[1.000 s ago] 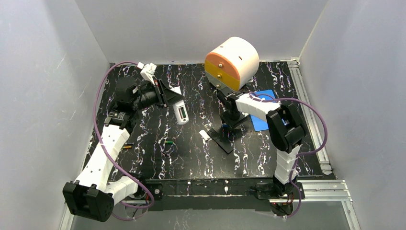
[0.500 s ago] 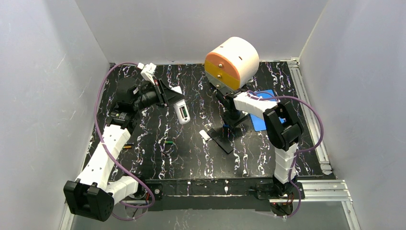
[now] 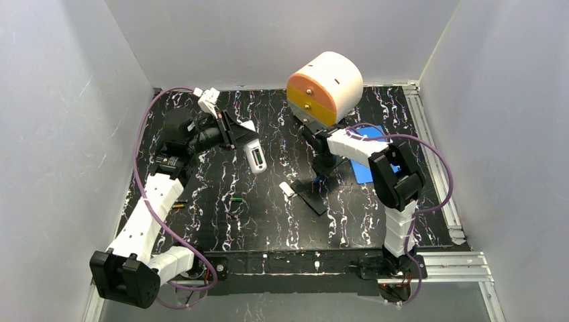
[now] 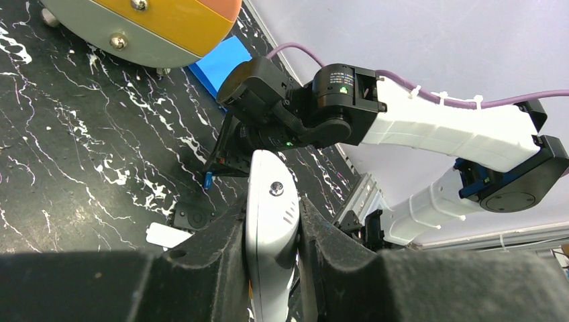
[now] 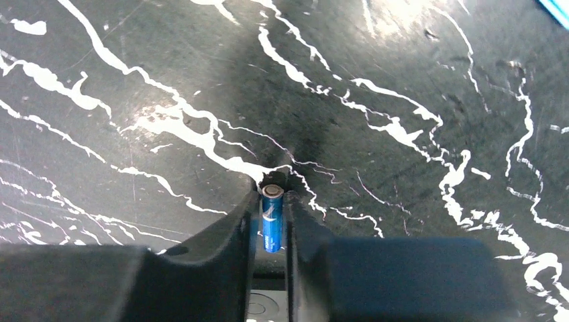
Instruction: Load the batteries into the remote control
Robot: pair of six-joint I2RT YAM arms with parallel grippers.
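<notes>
Two arms work over a black marbled table [image 3: 282,225]. In the top view, the left gripper [image 3: 241,139] clamps a white remote [image 3: 255,158] and holds it tilted above the left rear part of the table. The right gripper [image 3: 319,176] points down at the middle of the table, in front of a round orange and white box [image 3: 325,87]. A green battery [image 3: 235,200] lies between the arms, and an orange battery [image 3: 178,206] lies beside the left arm. A small white piece [image 3: 286,189] and a flat black piece [image 3: 313,200] lie close together near the right gripper. A blue card [image 3: 366,173] shows partly behind the right arm.

In the left wrist view, the remote [image 4: 272,221] is squeezed between both fingers [image 4: 218,251]. Beyond it, a blue battery [image 4: 209,180] pokes out of the right gripper's tip, close to the table; I cannot tell if it touches.

In the right wrist view, the right gripper [image 5: 272,201] is open around the blue battery [image 5: 272,221], which sits lengthwise between the fingers [image 5: 231,235], its metal end toward the top of the picture.
</notes>
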